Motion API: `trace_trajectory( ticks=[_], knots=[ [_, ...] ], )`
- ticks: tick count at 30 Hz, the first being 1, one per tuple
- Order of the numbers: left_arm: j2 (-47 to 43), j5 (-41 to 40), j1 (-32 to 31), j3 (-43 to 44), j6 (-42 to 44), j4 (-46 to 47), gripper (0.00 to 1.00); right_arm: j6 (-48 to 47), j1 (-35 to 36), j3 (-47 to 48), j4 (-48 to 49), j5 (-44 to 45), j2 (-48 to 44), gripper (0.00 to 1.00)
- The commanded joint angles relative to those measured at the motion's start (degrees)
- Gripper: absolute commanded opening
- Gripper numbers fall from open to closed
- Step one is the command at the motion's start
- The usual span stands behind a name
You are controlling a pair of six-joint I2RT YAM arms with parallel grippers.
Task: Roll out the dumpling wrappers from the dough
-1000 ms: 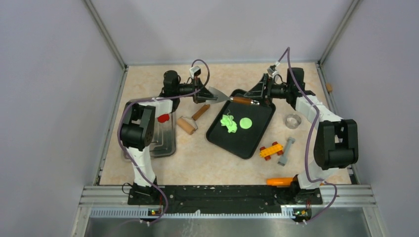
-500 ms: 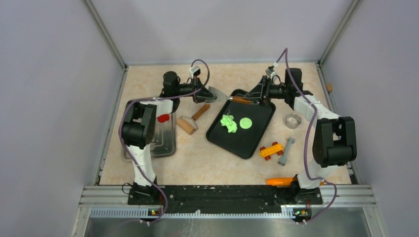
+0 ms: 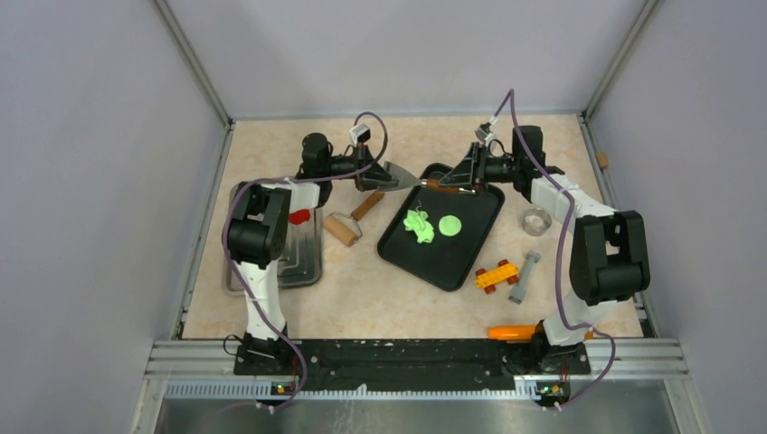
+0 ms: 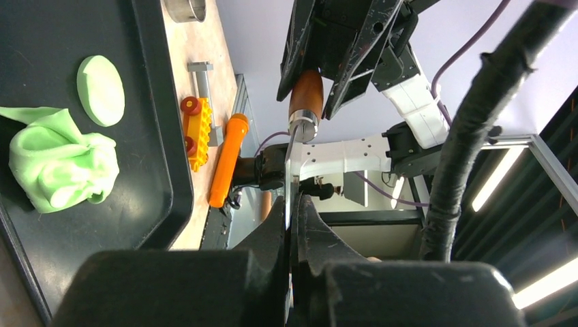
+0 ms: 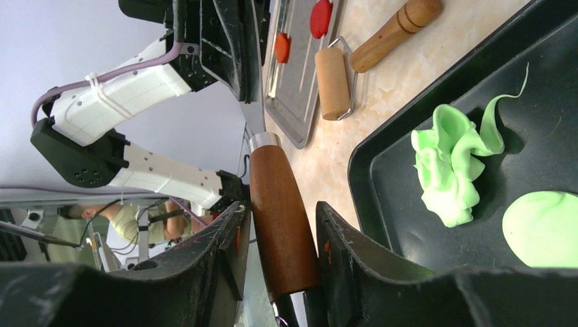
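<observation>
A round lime-green dumpling wrapper (image 3: 449, 225) (image 4: 101, 90) (image 5: 545, 228) lies on the black tray (image 3: 452, 260). Beside it sits a ragged scrap of green dough (image 3: 418, 226) (image 4: 58, 163) (image 5: 450, 163). A spatula hangs above the tray's far corner, held by my left arm. My left gripper (image 3: 375, 176) (image 4: 294, 211) is shut on its thin metal blade (image 3: 398, 174). My right gripper (image 3: 449, 183) (image 5: 281, 208) is closing its fingers round the brown wooden handle (image 3: 440, 184) (image 4: 306, 95) (image 5: 281, 225).
A wooden rolling pin (image 3: 344, 228) lies left of the black tray. A metal tray (image 3: 303, 258) at the left holds a red disc (image 3: 298, 216). A metal ring cutter (image 3: 536, 221), toy car (image 3: 497, 275), grey piece (image 3: 525, 276) and orange tool (image 3: 511, 332) sit right.
My right gripper's fingers have closed in round the spatula's handle. My right wrist has shifted slightly to the left. The left gripper's hold on the blade is unchanged.
</observation>
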Motion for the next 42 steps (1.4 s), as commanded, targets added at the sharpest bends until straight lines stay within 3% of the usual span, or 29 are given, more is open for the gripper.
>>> trace_trajectory(
  ticks=[1, 6, 8, 9, 13, 17, 19, 22, 24, 29, 32, 34, 42],
  knots=[
    [1.44, -2.63, -0.52, 1.69, 1.72, 1.44, 0.0, 0.52, 1.43, 2.46, 3.51, -4.03, -0.87, 0.4],
    [1.82, -2.48, -0.61, 1.93, 2.63, 0.23, 0.0, 0.19, 1.46, 2.43, 3.66, -4.7, -0.8, 0.31],
    [2.0, -2.43, -0.61, 2.42, 4.32, -2.25, 0.0, -0.13, 1.52, 2.4, 4.26, -5.6, -0.9, 0.16],
    [2.02, -2.61, -0.61, 2.98, 6.31, -5.1, 0.0, -0.71, 1.41, 2.32, 4.19, -5.87, -1.01, 0.01],
    [1.11, -3.69, -0.13, 5.24, 18.48, -19.52, 0.5, -3.28, -0.73, 1.1, 2.21, -6.16, -1.91, 0.0],
    [-0.88, -3.83, 0.91, 5.72, 25.28, -24.71, 0.63, -8.62, -6.29, -0.38, -3.89, -6.26, -3.5, 0.0],
    [-2.02, -4.43, 1.29, 6.7, 31.32, -32.11, 0.65, -13.68, -10.09, -0.39, -9.67, -5.95, -4.48, 0.0],
    [-3.73, -9.65, 1.2, 10.3, 47.58, -52.55, 0.66, -16.91, -16.36, -0.99, -16.88, -6.95, -4.61, 0.0],
    [-5.01, -15.46, 0.68, 11.91, 57.54, -61.07, 0.66, -21.35, -20.24, -0.51, -24.76, -5.97, -4.55, 0.0],
    [-4.92, -34.79, -3.51, 19.48, 72.23, -76.68, 0.62, -34.85, -27.18, 1.63, -37.97, -2.27, -3.77, 0.0],
    [-2.17, -47.72, -7.54, 24.63, 74.88, -79.93, 0.6, -45.51, -28.36, 3.92, -45.97, 0.32, -2.74, 0.0],
    [0.95, -50.42, -9.35, 28.57, 75.43, -80.18, 0.59, -48.57, -28.65, 4.26, -48.81, 1.14, -2.72, 0.0],
    [11.74, -60.99, -13.35, 38.99, 72.87, -80.93, 0.58, -48.55, -28.96, 2.42, -49.82, 4.15, -7.65, 0.0]
  ],
)
